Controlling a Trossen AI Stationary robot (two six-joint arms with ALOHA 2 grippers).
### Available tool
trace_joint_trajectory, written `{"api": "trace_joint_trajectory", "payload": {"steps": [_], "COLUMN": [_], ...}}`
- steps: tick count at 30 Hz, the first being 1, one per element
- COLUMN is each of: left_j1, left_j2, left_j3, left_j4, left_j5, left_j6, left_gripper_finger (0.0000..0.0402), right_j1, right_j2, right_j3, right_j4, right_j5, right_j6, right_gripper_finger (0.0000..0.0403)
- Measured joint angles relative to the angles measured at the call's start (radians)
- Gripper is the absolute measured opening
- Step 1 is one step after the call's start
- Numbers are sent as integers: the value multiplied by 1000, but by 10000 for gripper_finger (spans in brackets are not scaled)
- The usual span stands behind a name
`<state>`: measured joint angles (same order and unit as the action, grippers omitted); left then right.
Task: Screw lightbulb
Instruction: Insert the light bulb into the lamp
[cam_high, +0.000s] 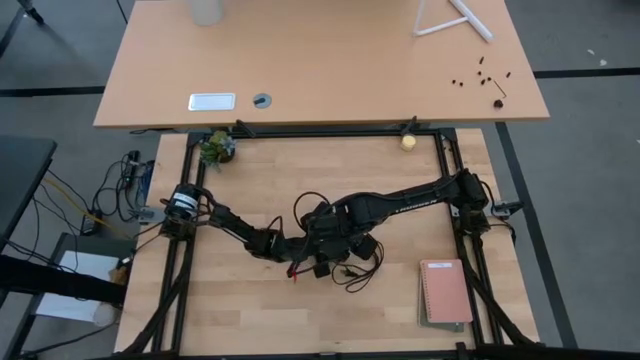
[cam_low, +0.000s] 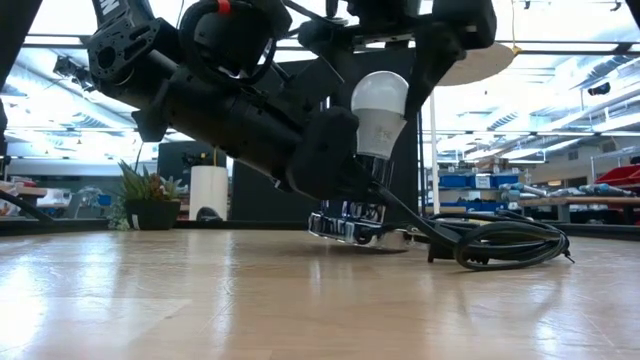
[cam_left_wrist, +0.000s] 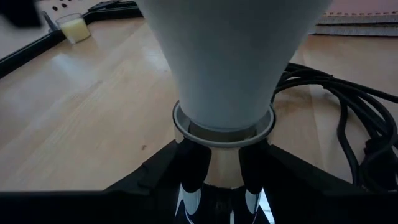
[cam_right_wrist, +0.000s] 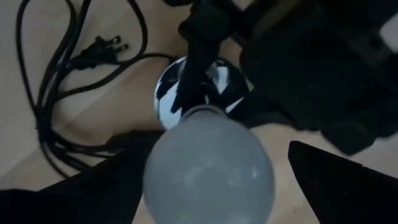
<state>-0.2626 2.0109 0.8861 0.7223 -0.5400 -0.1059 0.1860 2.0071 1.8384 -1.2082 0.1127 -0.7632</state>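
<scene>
The white lightbulb (cam_low: 380, 100) stands upright with its base in the silver socket (cam_low: 345, 226), near the table's middle. My left gripper (cam_left_wrist: 221, 186) comes in low from the table's left and is shut on the socket under the bulb (cam_left_wrist: 230, 62). My right gripper (cam_right_wrist: 211, 180) hangs above, pointing down and open. Its fingers (cam_right_wrist: 336, 180) stand on either side of the bulb's round head (cam_right_wrist: 208, 165), with a gap showing on one side. The bulb's screw base is hidden inside the socket. My left gripper pinches the socket's shiny neck (cam_left_wrist: 221, 165) between its two fingers, just below the collar that rings the bulb. The fingers come slanting down from the table's left. The socket stays upright, low at the table top, with the bulb standing in it.
The socket's black cord lies coiled beside it (cam_low: 500, 245), its plug on the wood (cam_right_wrist: 102, 46). A pink notebook (cam_high: 445, 290) lies at the near right. A pale-yellow candle in a glass cup and a small plant (cam_high: 215, 148) sit at the far edge.
</scene>
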Motion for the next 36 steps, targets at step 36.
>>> {"api": "trace_joint_trajectory", "payload": {"steps": [36], "left_j1": [0], "left_j2": [2], "left_j3": [0], "left_j4": [-2], "left_j5": [12], "left_j6": [-10], "left_gripper_finger": [195], "right_j1": [-5], "right_j2": [2], "right_j3": [-96], "right_j4": [97], "right_j5": [-25], "right_j6": [-52], "right_gripper_finger": [295]}}
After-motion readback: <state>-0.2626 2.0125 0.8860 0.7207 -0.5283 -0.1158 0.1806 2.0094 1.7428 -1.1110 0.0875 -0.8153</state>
